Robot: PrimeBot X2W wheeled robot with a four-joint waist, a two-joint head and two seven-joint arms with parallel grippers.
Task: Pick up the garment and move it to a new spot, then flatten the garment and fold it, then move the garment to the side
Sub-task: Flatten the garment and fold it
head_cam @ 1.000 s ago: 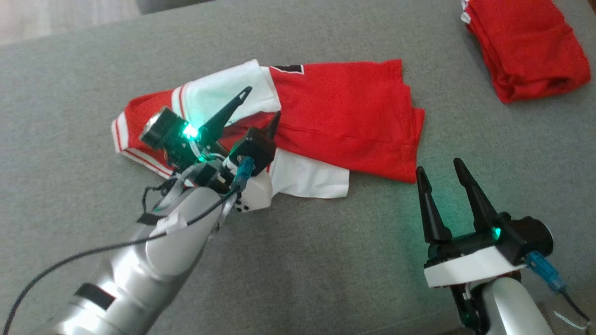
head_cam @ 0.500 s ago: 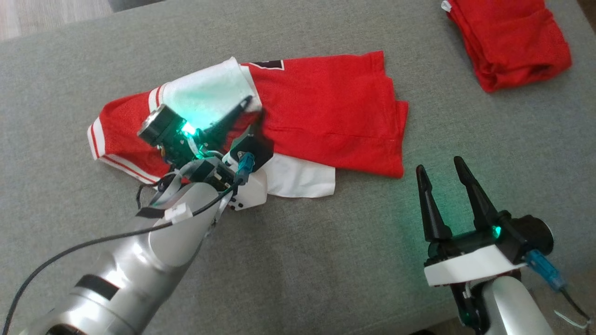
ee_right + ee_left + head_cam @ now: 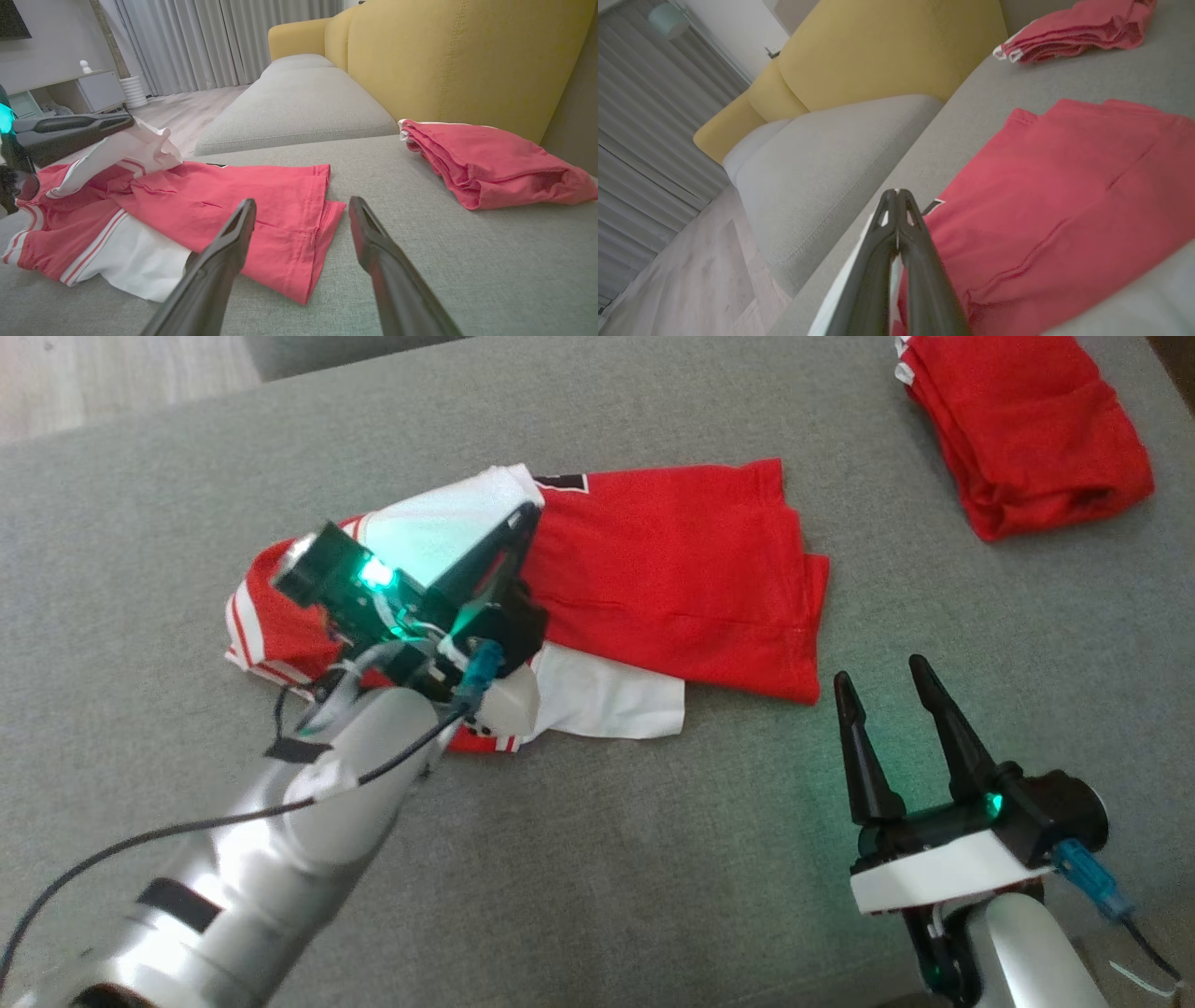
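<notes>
We locate the garment [image 3: 672,579], a red jersey with white panels and striped trim, lying crumpled and partly doubled over near the middle of the grey cushion [image 3: 597,859]. Its red body spreads toward the robot's right and its striped end lies toward the left. The left gripper [image 3: 527,518] reaches in over the striped end, with its fingers brought together at the upper edge of the garment. In the left wrist view we see the two fingers of the left gripper [image 3: 896,192] meeting at the tips, with a strip of pale cloth caught between them lower down and the red cloth [image 3: 1064,186] just beside them. The right wrist view confirms the grip: the white panel [image 3: 140,147] rises off the cushion in a peaked fold up to the closed left gripper [image 3: 126,122], while the rest of the garment lies on the cushion. The right gripper [image 3: 882,669] stands apart from the garment, near its lower right corner and not touching it, with its fingers spread wide and nothing between them. In its own wrist view the right gripper [image 3: 302,201] points toward the garment's hemmed corner. A folded red pile [image 3: 1027,439] rests at the far right of the cushion, well apart from the garment, against the yellow backrest [image 3: 444,60].
</notes>
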